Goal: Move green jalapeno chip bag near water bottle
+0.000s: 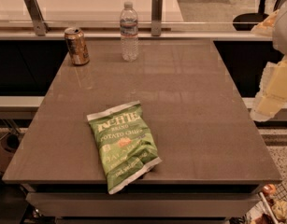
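Furthest left, a slanted metal post [34,13] rises from the ledge behind the grey-brown table [199,106]. Just right of it, a gold-brown drink can [76,45] stands upright at the table's back left corner. Next comes the green jalapeno chip bag [123,144], lying flat near the front edge and left of the table's middle. It is turned at a slant, with one white sealed end toward the can's side and the other at the front edge, where a corner seems to reach slightly past the tabletop. Its white lettering faces up. Nothing touches the bag. Almost in line with it but far back, the water bottle [129,31] stands upright close to the rear edge. It has a white cap on top, sits apart from the can, and is well apart from the bag, with bare tabletop between them. Just right of the bottle a second metal post [156,14] stands on the ledge. Farther right, beyond the glass, is an office chair [261,6]. At the far right the pale, yellowish gripper [274,94] hangs beyond the table's right edge, well apart from bag and bottle; how its grasp stands I cannot make out.
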Robot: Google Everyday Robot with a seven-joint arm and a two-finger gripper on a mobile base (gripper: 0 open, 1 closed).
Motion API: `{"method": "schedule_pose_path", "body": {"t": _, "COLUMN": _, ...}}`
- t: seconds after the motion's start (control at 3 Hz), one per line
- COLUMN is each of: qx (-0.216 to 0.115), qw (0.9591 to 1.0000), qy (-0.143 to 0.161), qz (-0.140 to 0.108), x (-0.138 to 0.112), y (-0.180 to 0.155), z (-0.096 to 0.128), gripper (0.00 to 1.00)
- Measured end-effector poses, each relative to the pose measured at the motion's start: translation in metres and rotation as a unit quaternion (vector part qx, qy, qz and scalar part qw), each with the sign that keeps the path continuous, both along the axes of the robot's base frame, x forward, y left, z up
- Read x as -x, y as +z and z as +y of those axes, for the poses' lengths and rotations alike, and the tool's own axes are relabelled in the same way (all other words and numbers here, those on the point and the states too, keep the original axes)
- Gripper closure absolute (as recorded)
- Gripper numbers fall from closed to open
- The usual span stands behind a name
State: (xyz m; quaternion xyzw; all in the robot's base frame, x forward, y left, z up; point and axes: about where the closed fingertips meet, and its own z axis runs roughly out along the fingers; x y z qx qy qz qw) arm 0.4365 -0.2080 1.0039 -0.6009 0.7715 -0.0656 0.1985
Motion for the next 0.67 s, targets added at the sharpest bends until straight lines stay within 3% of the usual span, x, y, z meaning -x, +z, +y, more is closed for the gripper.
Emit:
{"method": "schedule_pose_path", "body": {"t": 0.33, "qx": 0.0, "qw": 1.0, "qy": 0.0, "qz": 0.0, "x": 0.0, "y": 0.0, "z": 0.0, "gripper": 0.0}}
{"method": "schedule_pose_path", "body": {"t": 0.67, "qx": -0.026, "qw": 0.9996, "qy": 0.013, "qz": -0.003, "x": -0.001, "y": -0.005, "z": 0.017, "gripper": 0.0}}
